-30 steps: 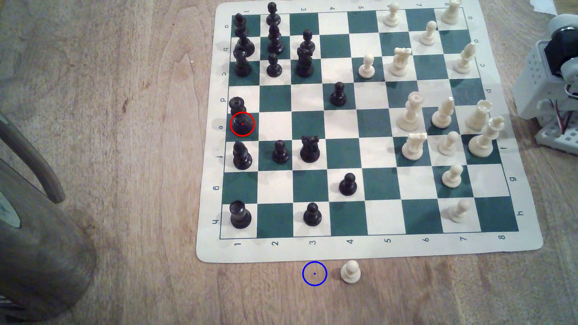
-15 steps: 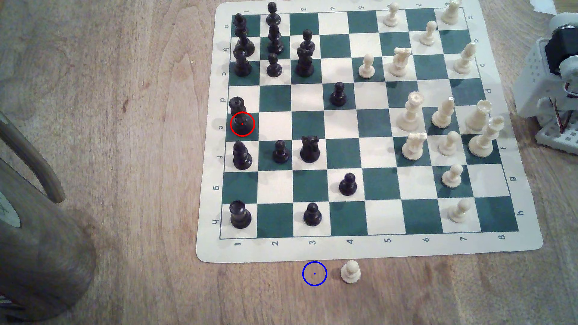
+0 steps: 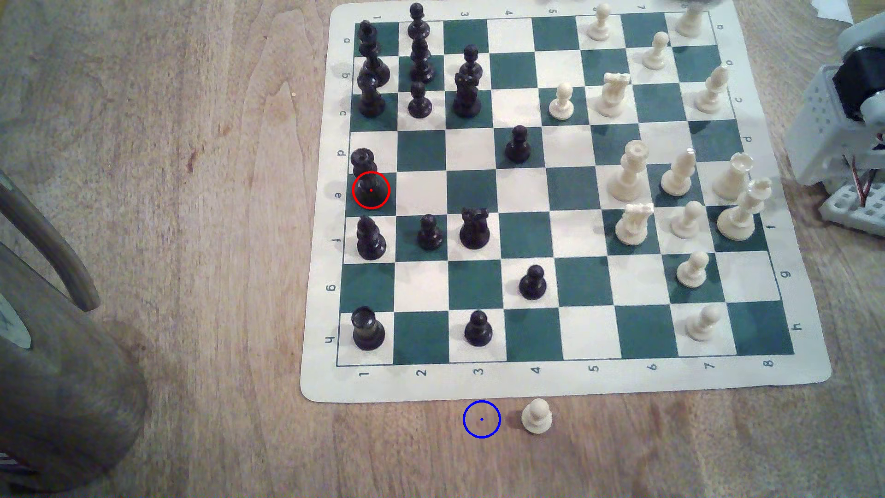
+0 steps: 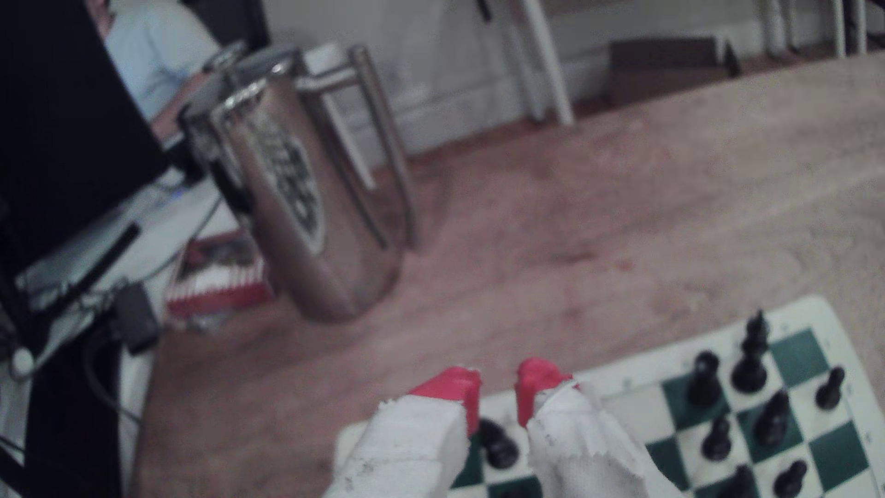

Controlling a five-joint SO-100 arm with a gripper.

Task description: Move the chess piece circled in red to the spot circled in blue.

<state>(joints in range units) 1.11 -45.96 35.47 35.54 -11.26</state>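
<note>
The chess piece circled in red (image 3: 368, 178) is a tall glossy black piece with a ridged coronet top. It stands on the green-and-white board (image 3: 565, 380) in the column at the exterior view's left edge. The spot circled in blue (image 3: 482, 419) is bare wood just off the board's near edge. The arm's white body (image 3: 843, 119) sits at the exterior view's right edge, far from both. In the wrist view my gripper (image 4: 498, 385) is open, its red-tipped, white-wrapped fingers (image 4: 455, 388) apart and holding nothing, above the board's corner with black pieces beyond.
A white pawn (image 3: 537, 416) stands on the wood right beside the blue ring. Black pieces (image 3: 370, 239) crowd the circled piece's column. A tall metal jug (image 3: 57, 359) (image 4: 306, 191) stands on the table at the exterior view's left. A person's sleeve (image 4: 153, 52) shows beyond it.
The arm's body at the exterior view's right edge has shifted slightly. All the chess pieces stand where they were.
</note>
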